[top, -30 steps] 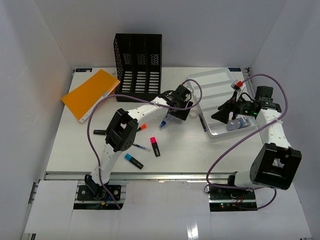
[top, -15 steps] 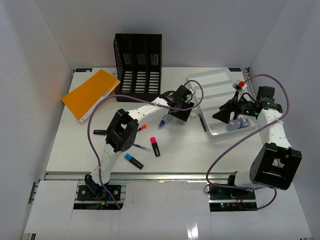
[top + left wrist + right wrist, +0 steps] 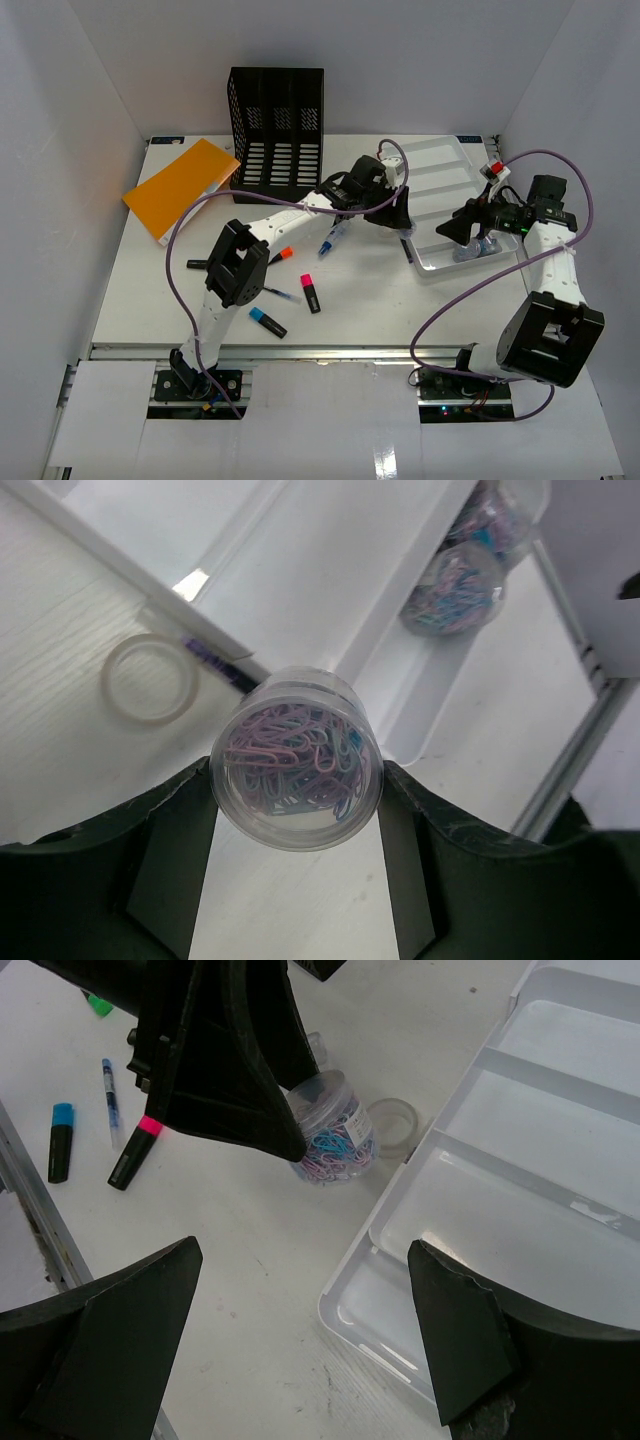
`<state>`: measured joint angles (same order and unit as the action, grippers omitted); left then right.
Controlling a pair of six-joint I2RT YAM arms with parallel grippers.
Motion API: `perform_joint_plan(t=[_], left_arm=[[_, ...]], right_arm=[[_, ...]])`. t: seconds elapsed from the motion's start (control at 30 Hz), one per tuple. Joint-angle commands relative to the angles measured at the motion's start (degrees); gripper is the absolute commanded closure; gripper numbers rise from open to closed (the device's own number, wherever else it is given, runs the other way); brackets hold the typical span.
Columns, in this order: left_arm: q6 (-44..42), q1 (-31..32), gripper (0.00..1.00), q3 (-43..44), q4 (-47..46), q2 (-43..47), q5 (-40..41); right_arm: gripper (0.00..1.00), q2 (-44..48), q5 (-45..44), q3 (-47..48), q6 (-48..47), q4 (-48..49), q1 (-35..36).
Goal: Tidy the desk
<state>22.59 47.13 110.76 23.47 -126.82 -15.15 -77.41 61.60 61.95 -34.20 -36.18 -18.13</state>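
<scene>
The white desk [image 3: 350, 300] holds scattered stationery and a white compartmented tray [image 3: 440, 165]. My left gripper [image 3: 400, 215] is shut on a clear jar of pastel paper clips [image 3: 297, 758], held low just outside the tray's left wall [image 3: 400, 630]. The right wrist view also shows that jar [image 3: 330, 1130], between the left fingers. A second paper-clip jar [image 3: 455, 590] lies in the tray's near compartment [image 3: 480, 248]. My right gripper [image 3: 452, 228] is open and empty, hovering over the tray's near left corner [image 3: 303, 1250].
A tape ring [image 3: 150, 680] and a blue pen [image 3: 330, 240] lie by the tray. Orange [image 3: 281, 256], pink [image 3: 311, 293] and blue [image 3: 267, 322] markers lie mid-desk. A black file rack [image 3: 277, 125] and an orange notebook [image 3: 182, 188] stand at the back left.
</scene>
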Motion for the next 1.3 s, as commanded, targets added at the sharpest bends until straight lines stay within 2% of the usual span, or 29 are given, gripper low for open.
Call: perform_joint_plan(t=[0.0,0.2,0.4,0.7,0.97,1.27], left_arm=[[7.37,0.47,0.91,3.04,-11.06,1.87,-10.93],[12.7,1.84,0.91,5.62,-15.57,-2.39,-14.82],[14.19,3.32,0.91,6.79,-16.93,-5.76,-15.78],[14.5,4.98,0.9,7.36,-17.32,-8.87,-14.56],[13.22,5.77,0.89,7.85,-14.94,-10.6,-10.27],[12.48,6.48,0.75,10.21,-12.27,-11.95,-7.33]], right_arm=[[0.1,1.84,0.64,0.19,0.67,0.76,-1.54],[0.1,1.91,0.71,0.27,0.8,0.76,-2.09],[0.1,2.0,0.87,0.27,0.89,0.78,-2.49],[0.1,2.08,0.8,0.27,0.97,0.85,-2.96],[0.1,1.83,0.8,0.27,1.06,1.02,-3.23],[0.1,1.65,0.89,0.19,1.06,0.94,-3.32]])
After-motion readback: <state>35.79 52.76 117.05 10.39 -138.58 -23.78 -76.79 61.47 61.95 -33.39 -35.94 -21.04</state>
